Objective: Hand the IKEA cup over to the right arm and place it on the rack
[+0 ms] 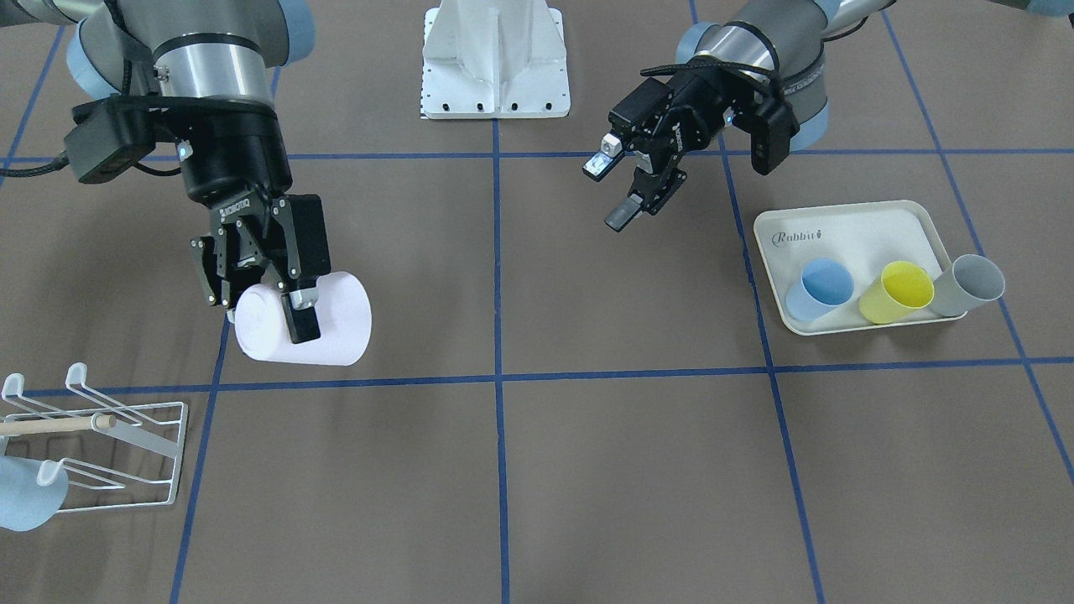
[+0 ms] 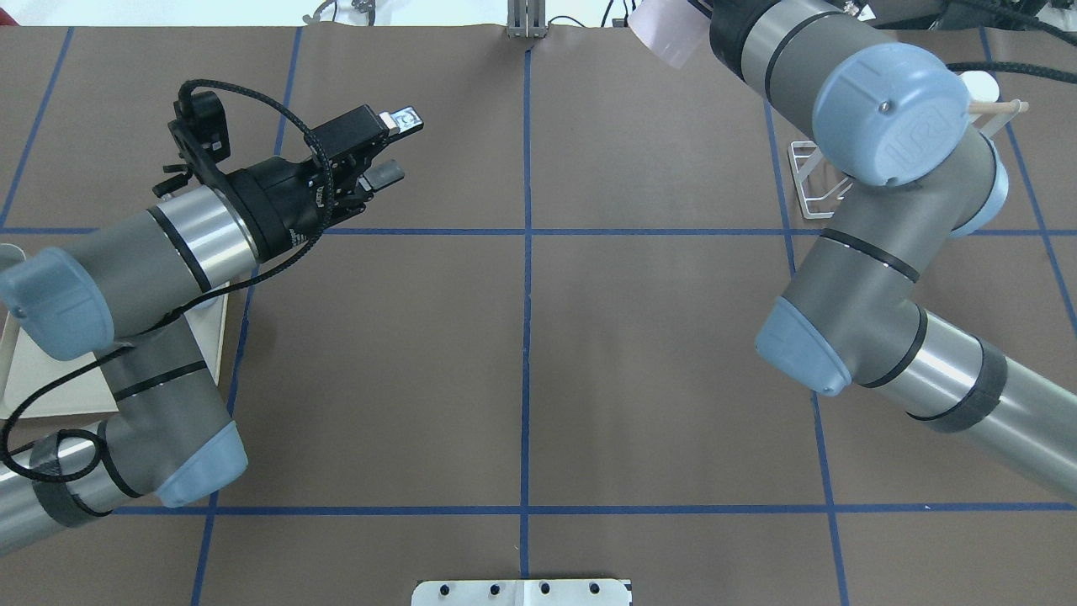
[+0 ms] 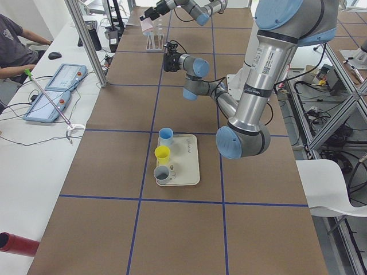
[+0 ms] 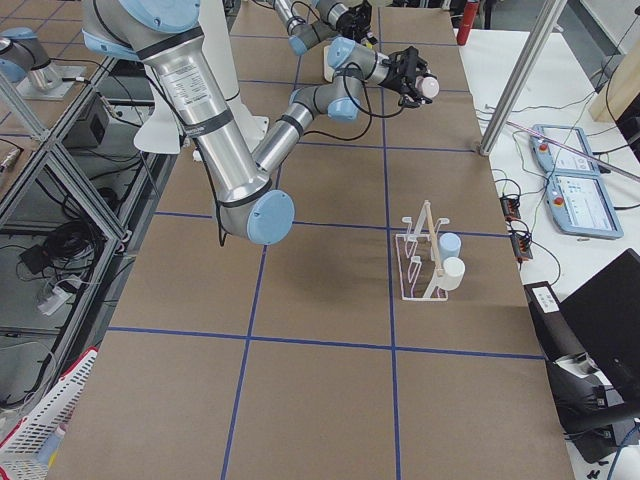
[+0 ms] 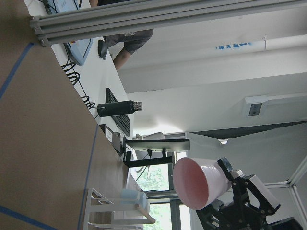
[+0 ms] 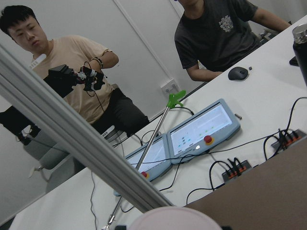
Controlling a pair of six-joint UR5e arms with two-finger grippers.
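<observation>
"Status of right end effector [image 1: 260, 306]?"
"Closed on the pale IKEA cup [image 1: 327, 323]. Cup held on its side, above the surface [image 1: 537, 470]."
"Position relative to the rack [image 1: 126, 453]?"
"Apart from it, no contact. A light-blue cup [image 1: 25, 499] hangs on the rack."
"Left end effector [image 1: 608, 191]?"
"Jaws spread wide, nothing gripped, near the tray [image 1: 847, 231]."

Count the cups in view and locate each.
6. Pink cup in the right gripper; blue cup, yellow cup and grey cup on the tray; pale-blue cup and white cup on the rack. Others may be hidden.
</observation>
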